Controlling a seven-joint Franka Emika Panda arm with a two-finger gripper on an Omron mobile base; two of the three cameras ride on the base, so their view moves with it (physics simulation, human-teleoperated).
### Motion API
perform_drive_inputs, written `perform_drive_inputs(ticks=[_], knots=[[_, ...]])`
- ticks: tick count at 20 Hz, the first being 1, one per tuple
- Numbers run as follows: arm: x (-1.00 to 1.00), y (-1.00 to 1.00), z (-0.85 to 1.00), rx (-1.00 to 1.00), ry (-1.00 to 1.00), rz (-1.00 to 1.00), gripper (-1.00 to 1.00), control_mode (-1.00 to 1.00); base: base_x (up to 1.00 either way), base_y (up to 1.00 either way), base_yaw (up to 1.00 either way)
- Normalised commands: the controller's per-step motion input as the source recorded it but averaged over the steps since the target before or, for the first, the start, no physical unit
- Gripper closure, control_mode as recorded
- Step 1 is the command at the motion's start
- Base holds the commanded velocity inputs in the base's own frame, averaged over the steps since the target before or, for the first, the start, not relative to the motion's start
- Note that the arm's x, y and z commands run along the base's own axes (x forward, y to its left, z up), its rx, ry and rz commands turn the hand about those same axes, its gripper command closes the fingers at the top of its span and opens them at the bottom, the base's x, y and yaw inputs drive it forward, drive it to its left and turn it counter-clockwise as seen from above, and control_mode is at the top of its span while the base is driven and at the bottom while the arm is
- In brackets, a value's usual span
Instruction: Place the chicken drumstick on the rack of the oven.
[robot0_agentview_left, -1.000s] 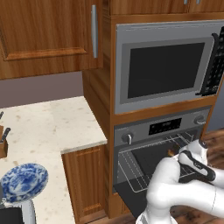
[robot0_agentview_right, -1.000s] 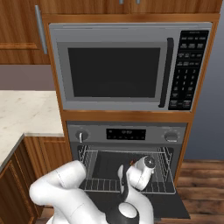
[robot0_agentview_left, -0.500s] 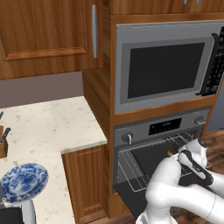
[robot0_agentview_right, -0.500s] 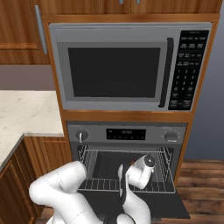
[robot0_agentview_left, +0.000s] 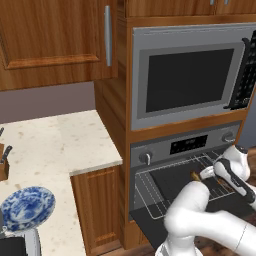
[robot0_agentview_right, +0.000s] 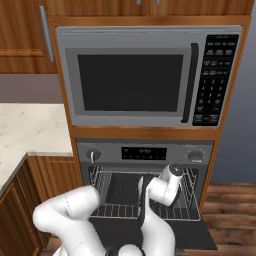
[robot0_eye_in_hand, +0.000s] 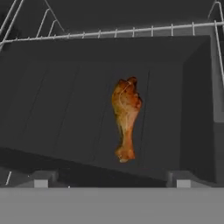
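The chicken drumstick (robot0_eye_in_hand: 126, 122) lies flat on the dark surface inside the rack's (robot0_eye_in_hand: 131, 31) wire frame, thick end away from me and thin end toward me. My gripper (robot0_eye_in_hand: 112, 181) hovers over it, open, its fingertips (robot0_eye_in_hand: 41, 180) far apart and touching nothing. In the left base view the drumstick (robot0_agentview_left: 196, 176) shows as a small orange piece on the pulled-out rack (robot0_agentview_left: 150, 192) of the oven (robot0_agentview_left: 165, 150), just beside my gripper (robot0_agentview_left: 207, 173). My arm stands in front of the oven (robot0_agentview_right: 145, 152) and covers the middle of the rack (robot0_agentview_right: 190, 200).
The dark oven door (robot0_agentview_left: 147, 220) hangs open below the rack. A steel microwave (robot0_agentview_right: 135, 82) sits above the oven. To the left is a stone counter (robot0_agentview_left: 50, 145) with a blue patterned plate (robot0_agentview_left: 26, 207) and a knife block (robot0_agentview_left: 4, 162).
My wrist has risen a little and the hand has shifted slightly over the rack. The cameras and the rest of the kitchen stay the same.
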Motion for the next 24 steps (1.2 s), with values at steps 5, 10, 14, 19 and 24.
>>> perform_drive_inputs(ticks=[5,10,14,19,24], knots=[[-0.98,0.04,0.93,-0.08,0.03,-0.11,-1.00,-1.00,0.00,0.00,0.00],[-0.70,0.56,1.00,-0.26,0.06,0.00,-1.00,-1.00,0.00,0.00,0.00],[-0.56,0.85,1.00,-0.34,0.08,0.00,-1.00,-1.00,0.00,0.00,0.00],[-0.54,0.95,1.00,-0.24,0.02,0.05,-1.00,-1.00,0.00,0.00,0.00],[-0.70,1.00,0.95,-0.19,-0.06,0.00,-1.00,-1.00,0.00,0.00,0.00]])
